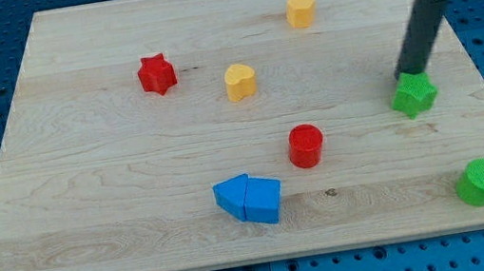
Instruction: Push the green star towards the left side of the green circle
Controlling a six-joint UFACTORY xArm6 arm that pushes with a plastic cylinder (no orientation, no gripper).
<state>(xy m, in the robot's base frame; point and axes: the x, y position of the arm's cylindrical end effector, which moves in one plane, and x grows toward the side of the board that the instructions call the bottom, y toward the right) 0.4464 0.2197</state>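
The green star (414,95) lies near the view's right edge of the wooden board (120,221). The green circle (481,181), a short cylinder, stands at the board's bottom right corner, below and slightly right of the star. My tip (405,74) sits at the star's top edge, touching or almost touching it, with the dark rod rising up and to the right out of the view's top.
A red cylinder (305,145) stands near the middle. Two blue blocks (250,199) lie together below it. A yellow heart (240,82), a red star (156,74) and a yellow hexagon (300,9) lie in the upper half.
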